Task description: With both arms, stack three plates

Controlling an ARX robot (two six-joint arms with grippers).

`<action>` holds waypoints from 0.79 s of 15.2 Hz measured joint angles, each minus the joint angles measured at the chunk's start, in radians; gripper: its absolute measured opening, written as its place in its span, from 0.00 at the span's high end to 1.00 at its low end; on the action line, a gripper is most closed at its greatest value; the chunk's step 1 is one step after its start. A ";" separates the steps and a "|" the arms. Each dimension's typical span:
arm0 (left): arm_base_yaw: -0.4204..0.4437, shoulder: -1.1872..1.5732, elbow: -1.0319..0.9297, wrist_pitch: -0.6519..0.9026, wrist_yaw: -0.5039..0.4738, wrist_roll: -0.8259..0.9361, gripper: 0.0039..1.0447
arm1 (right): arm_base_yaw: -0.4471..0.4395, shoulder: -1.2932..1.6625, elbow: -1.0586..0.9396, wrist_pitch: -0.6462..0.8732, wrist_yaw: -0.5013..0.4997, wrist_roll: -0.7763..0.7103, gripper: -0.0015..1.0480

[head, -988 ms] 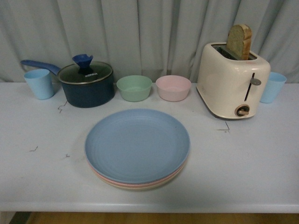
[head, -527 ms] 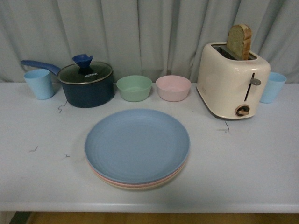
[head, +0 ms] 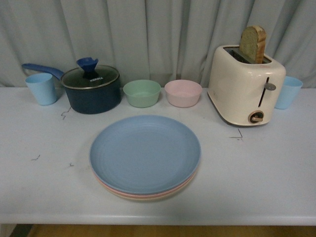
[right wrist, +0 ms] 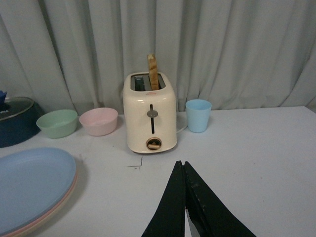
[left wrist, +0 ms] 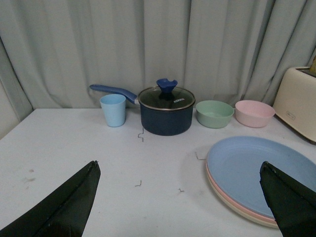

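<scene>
The plates [head: 144, 157] sit stacked at the table's [head: 266, 173] near centre, blue over pink over cream; the left gripper [left wrist: 180, 197] is spread wide, the right gripper [right wrist: 183, 197] pressed together; both should withdraw clear without nudging the rims.

White lettering stands on the glass lid [head: 90, 77] of the dark blue pot [head: 92, 96]; it seems to read "KONKA", though it is too small to be sure. No other text, number or sign can be read.
</scene>
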 joint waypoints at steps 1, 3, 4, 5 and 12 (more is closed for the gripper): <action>0.000 0.000 0.000 0.000 0.000 0.000 0.06 | 0.000 -0.027 0.000 -0.028 0.000 0.000 0.98; 0.000 0.000 0.000 0.000 0.000 0.000 0.06 | 0.000 -0.075 0.000 -0.075 0.000 0.000 0.98; 0.000 0.000 0.000 0.000 0.000 0.000 0.06 | 0.000 -0.097 0.000 -0.096 0.000 0.000 0.98; 0.000 0.000 0.000 0.000 0.000 0.000 0.06 | 0.000 -0.119 0.000 -0.117 0.000 0.000 0.98; 0.000 0.000 0.000 0.001 0.000 0.000 0.06 | 0.000 -0.339 0.002 -0.343 -0.003 0.000 0.98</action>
